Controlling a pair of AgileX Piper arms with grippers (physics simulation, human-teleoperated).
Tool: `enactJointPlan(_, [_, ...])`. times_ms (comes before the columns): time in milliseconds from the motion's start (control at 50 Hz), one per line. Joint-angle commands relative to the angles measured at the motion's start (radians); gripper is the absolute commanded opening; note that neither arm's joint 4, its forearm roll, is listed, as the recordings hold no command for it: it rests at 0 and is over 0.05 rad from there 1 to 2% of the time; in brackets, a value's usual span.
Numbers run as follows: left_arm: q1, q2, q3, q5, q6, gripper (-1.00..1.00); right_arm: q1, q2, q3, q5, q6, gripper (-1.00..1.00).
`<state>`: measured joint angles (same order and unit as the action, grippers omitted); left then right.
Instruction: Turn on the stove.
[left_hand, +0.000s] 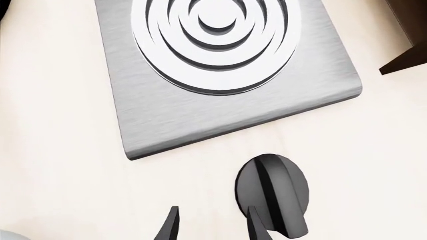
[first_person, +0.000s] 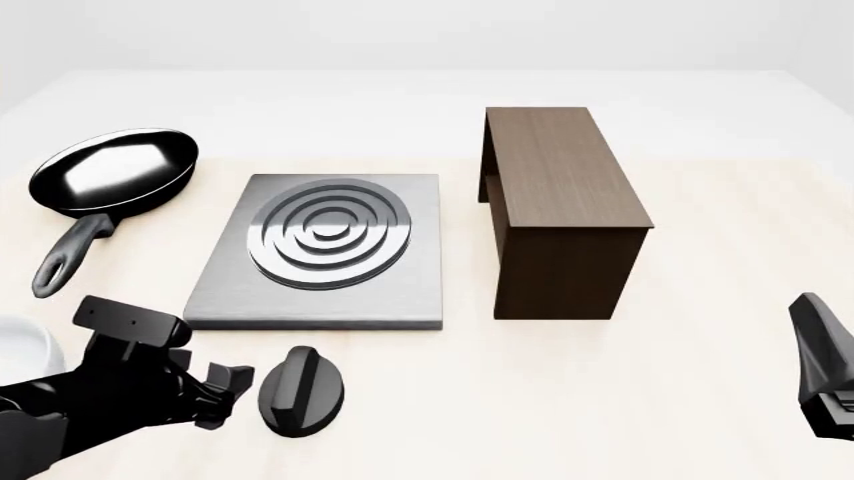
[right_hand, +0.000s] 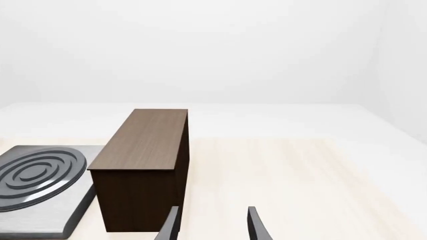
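Observation:
The stove (first_person: 320, 255) is a flat brushed-grey square slab with raised concentric rings, lying left of the table's middle. Its black round knob (first_person: 304, 390) with a ridge lies flat on the table just in front of the slab. My left gripper (first_person: 230, 392) is low over the table, just left of the knob, open and empty. In the left wrist view (left_hand: 213, 227) one of its fingertips (left_hand: 257, 227) sits at the knob's (left_hand: 273, 192) edge, with the slab (left_hand: 167, 115) beyond. My right gripper (first_person: 821, 365) is at the front right, open and empty in the right wrist view (right_hand: 212, 225).
A black frying pan (first_person: 114, 170) lies at the far left, left of the slab. A dark brown wooden stand (first_person: 561, 210) stands right of the slab and also shows in the right wrist view (right_hand: 143, 170). A white rounded object (first_person: 20, 345) is at the left edge.

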<state>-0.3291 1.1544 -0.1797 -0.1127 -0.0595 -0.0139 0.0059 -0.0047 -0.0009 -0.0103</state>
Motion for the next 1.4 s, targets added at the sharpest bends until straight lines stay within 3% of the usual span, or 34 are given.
enactJointPlan(20, [-0.006,0.078,0.021,-0.078,-0.015,1.00,0.000,0.000,0.000,0.000,0.000,1.00])
enactJointPlan(600, [-0.099,0.173,0.055,-0.173,-0.096,1.00,0.000,0.000,0.000,0.000,0.000,1.00])
enactJointPlan(1400, [-0.205,0.191,-0.035,-0.133,-0.158,1.00,0.000,0.000,0.000,0.000,0.000,1.00])
